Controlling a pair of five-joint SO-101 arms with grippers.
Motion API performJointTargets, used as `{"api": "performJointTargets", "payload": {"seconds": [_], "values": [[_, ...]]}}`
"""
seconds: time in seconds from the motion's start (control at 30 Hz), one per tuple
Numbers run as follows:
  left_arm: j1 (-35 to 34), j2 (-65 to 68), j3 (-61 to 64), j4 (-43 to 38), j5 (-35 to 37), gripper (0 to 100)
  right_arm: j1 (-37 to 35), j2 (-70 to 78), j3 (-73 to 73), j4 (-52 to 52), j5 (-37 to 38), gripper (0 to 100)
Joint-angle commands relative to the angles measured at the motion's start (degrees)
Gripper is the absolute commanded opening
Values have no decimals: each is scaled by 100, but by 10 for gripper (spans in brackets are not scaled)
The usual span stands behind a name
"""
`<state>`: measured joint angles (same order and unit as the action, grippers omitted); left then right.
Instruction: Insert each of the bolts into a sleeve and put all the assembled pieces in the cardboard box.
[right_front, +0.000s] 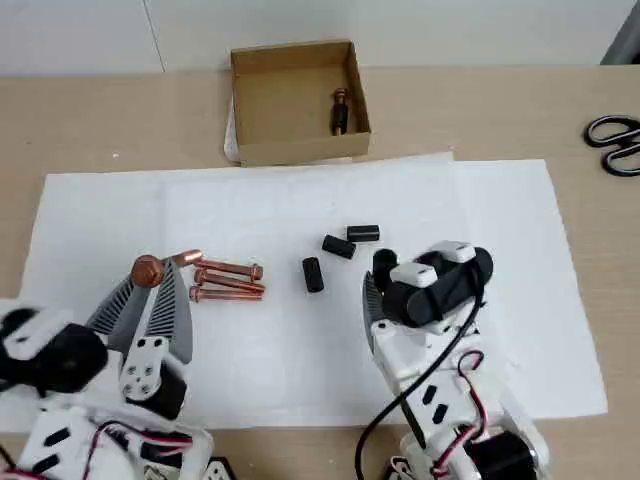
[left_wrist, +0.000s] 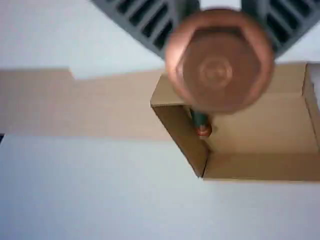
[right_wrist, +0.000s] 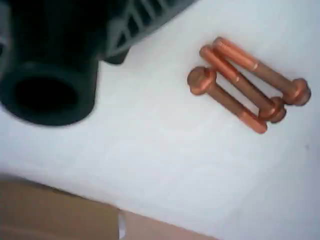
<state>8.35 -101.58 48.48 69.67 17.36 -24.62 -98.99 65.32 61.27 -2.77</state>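
Copper-toned shiny metal bolts (right_wrist: 245, 85); matt black sleeves (right_front: 338, 246); cardboard box (right_front: 296, 146).

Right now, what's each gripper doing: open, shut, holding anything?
left gripper: shut on a bolt.
right gripper: shut on a sleeve.

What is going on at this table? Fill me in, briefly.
The left gripper is clamped on a copper-coloured hex-head bolt, and the right gripper holds a black cylindrical sleeve. The two parts are apart and not yet joined. Three other copper bolts and three loose black sleeves lie on the white paper sheet. One assembled piece already lies in the open brown cardboard box.
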Motion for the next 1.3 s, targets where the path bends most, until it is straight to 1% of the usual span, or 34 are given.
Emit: {"api": "performJointTargets", "payload": {"seconds": [0.0,0.1,0.17,0.23,0.4,0.6,0.73,0.9,1.03,1.17,1.27], "values": [[26,-246,549,-624,53,6,-330,-22,167,-602,62,5],[167,-167,708,-862,484,6,-1007,-22,519,-857,53,5],[501,-176,875,-1055,659,6,-1385,-22,765,-1077,53,6],[870,-176,971,-1231,765,6,-1604,-22,967,-1332,53,6],[1459,-149,1042,-1424,1029,6,-1754,-22,1152,-1446,70,6],[2048,-141,1015,-1187,1073,6,-1763,-22,1178,-1429,79,5],[2136,-141,1007,-1029,1187,6,-1754,-22,1301,-1429,79,5],[2057,-141,998,-993,1187,6,-1745,-22,1371,-1429,79,5],[1248,-141,1042,-1178,1160,6,-1613,-22,1547,-1209,185,5],[369,44,1209,-1196,1081,6,-1024,-127,1670,-1156,387,5],[53,651,1349,-1099,1090,6,-646,-497,1670,-1147,747,5]]}}
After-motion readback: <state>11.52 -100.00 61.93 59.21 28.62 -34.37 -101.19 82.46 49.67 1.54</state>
